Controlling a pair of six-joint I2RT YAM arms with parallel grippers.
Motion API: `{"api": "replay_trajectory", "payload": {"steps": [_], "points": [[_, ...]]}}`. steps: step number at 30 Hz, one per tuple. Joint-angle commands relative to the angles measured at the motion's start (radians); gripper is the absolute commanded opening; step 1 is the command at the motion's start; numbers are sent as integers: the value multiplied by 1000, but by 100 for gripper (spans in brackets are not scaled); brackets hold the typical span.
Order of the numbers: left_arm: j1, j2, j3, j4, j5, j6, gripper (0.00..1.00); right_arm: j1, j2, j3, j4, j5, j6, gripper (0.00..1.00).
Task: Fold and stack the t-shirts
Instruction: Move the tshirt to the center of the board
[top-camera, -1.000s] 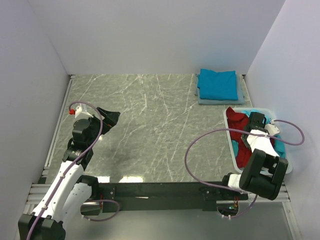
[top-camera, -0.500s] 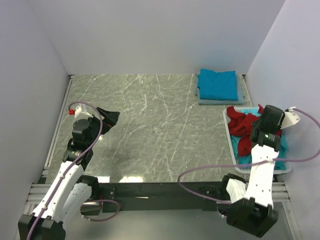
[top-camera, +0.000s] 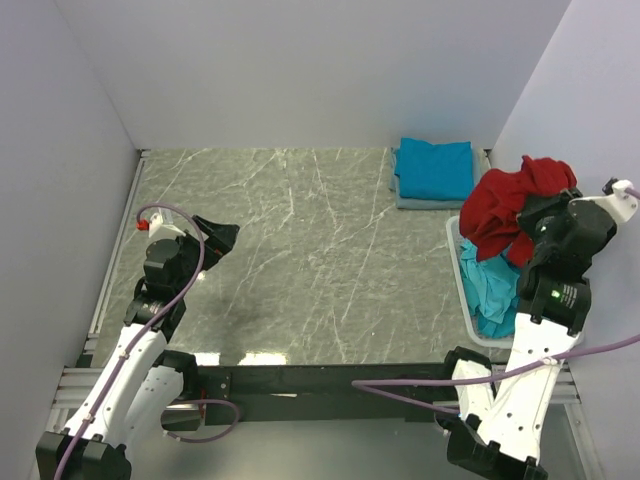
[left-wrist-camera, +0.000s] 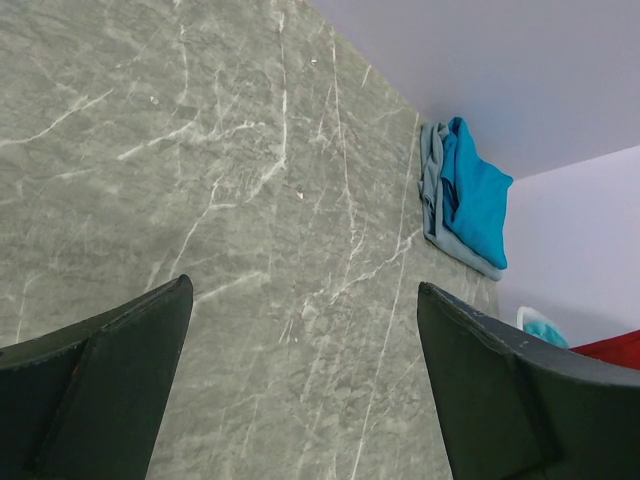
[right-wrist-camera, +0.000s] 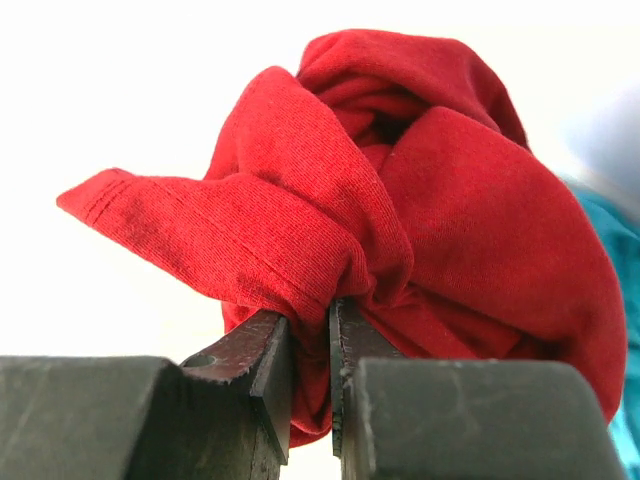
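Note:
My right gripper (top-camera: 528, 222) is shut on the deep red t-shirt (top-camera: 505, 200) and holds it bunched up in the air above the basket. In the right wrist view the red t-shirt (right-wrist-camera: 400, 200) is pinched between my fingers (right-wrist-camera: 270, 360). A crumpled teal-blue t-shirt (top-camera: 493, 288) lies in the white mesh basket (top-camera: 466, 290). Folded teal-blue t-shirts (top-camera: 435, 170) lie stacked at the back right; they also show in the left wrist view (left-wrist-camera: 470, 195). My left gripper (top-camera: 222, 238) is open and empty above the table's left side.
The grey marble table (top-camera: 300, 250) is walled in by white panels on three sides. The basket stands at the right edge against the right wall. A metal rail (top-camera: 300, 378) runs along the near edge between the arm bases.
My right gripper has risen out of the basket with the red t-shirt, lifting it up and toward the back. The teal-blue t-shirt in the basket is uncovered. The left arm has not moved.

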Motion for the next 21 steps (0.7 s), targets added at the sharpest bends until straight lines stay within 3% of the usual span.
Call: {"api": "replay_trajectory", "payload": {"steps": [1, 6, 7, 13, 14, 21], "points": [[0, -16, 31, -1, -17, 9, 99, 20, 20, 109, 72, -171, -39, 0], [0, -27, 34, -18, -17, -2, 100, 205, 57, 173, 83, -136, -79, 0], [0, -29, 36, -22, -17, -2, 100, 315, 66, 181, 83, -95, -104, 0], [0, -43, 39, -64, -17, -16, 100, 604, 214, 224, 151, -144, -153, 0], [0, -50, 39, -76, -17, -24, 99, 699, 233, 230, 158, -98, -162, 0], [0, -122, 30, -182, -52, -42, 99, 1023, 434, 180, 292, 8, -165, 1]]}}
